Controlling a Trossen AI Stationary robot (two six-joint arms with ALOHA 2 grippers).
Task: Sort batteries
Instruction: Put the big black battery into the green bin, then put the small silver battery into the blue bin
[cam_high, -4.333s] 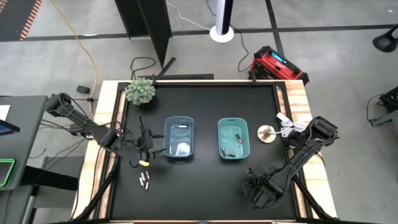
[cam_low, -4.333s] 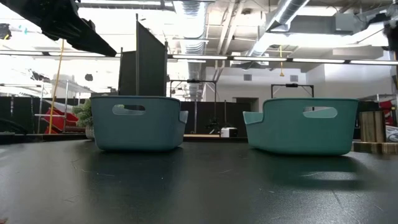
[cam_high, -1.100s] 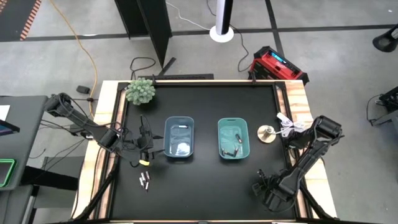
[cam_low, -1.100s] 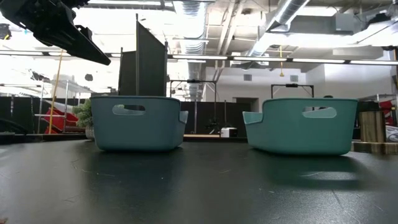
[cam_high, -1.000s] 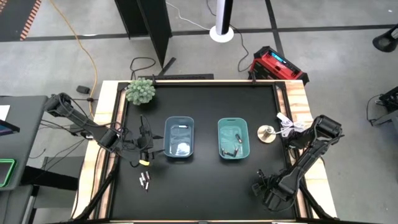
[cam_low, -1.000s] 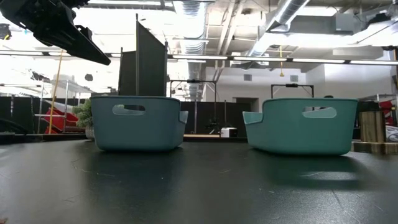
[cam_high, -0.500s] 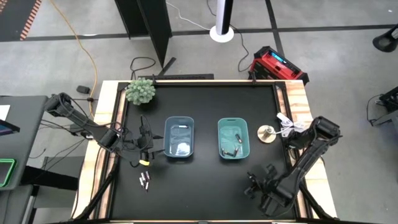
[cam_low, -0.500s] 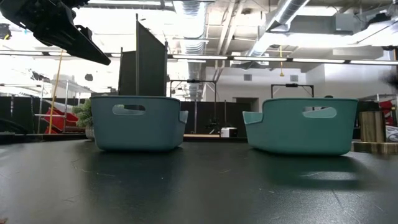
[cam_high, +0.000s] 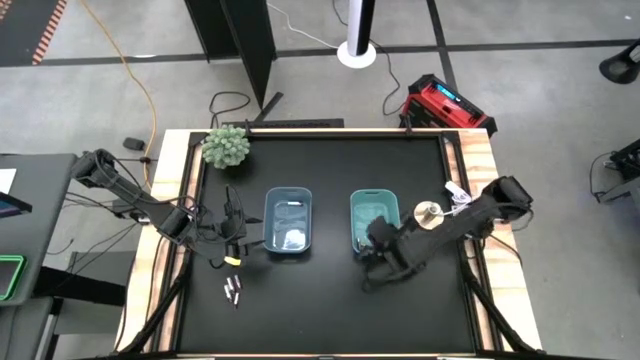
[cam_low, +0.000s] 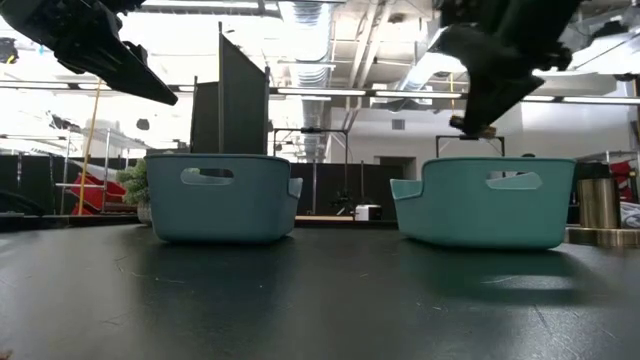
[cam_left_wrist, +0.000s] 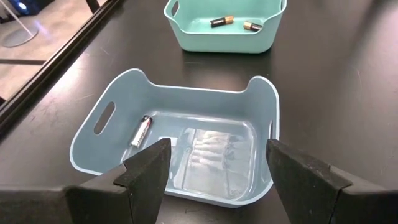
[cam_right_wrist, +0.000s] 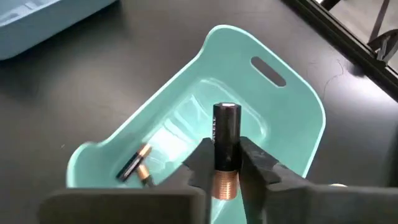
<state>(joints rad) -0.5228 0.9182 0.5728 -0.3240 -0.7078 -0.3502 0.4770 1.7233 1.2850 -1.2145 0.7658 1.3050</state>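
Now | right claw pinches dark copper-ended cylindrical battery upright, directly above teal plastic bin | left claw wide, over pale-blue plastic bin | loose batteries on counter, nearer left arm

both bins look like smooth, slightly glossy plastic; the surface is matt black; the held battery has a coppery metallic end.

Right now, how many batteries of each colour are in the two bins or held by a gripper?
Whitish-silver batteries: 1, in the blue bin.
Dark batteries with coppery ends: 4, three in the teal bin, plus the held battery in the right gripper.
Total: 5.
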